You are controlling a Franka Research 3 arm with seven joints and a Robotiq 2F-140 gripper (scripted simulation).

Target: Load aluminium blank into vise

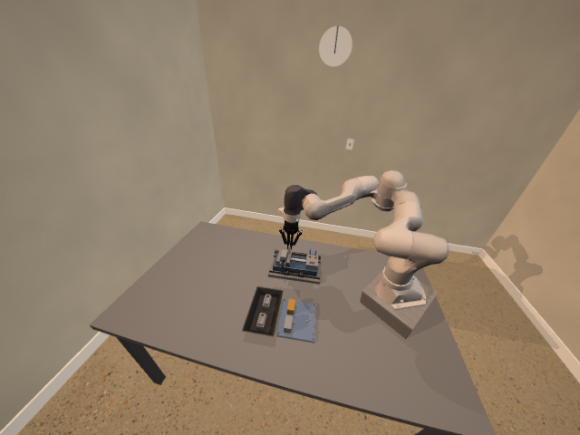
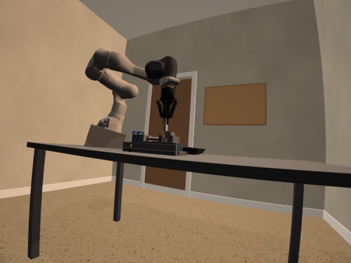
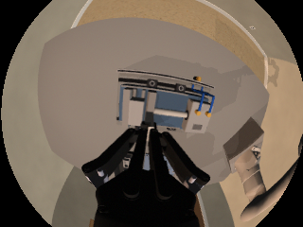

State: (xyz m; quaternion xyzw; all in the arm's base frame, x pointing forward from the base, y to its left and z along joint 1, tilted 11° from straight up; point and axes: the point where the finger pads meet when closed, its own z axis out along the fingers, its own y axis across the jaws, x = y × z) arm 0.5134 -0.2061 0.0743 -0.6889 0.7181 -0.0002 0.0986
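Aluminium blank, a pale grey rectangular block (image 1: 287, 323), lies flat on the blue square infeed plate (image 1: 306, 333), near the front of the grey tabletop (image 1: 187, 290). An orange-yellow brass blank (image 1: 291, 305) sits just behind it on the same plate. Beside them, the black outfeed tray (image 1: 247, 311) holds two grey finished parts (image 1: 261, 320). Farther back stands the blue-and-grey vise (image 1: 295, 265). Above its opening hangs the black two-finger tool (image 2: 165, 127), closed on nothing. Open tabletop surrounds everything. No writing is legible.
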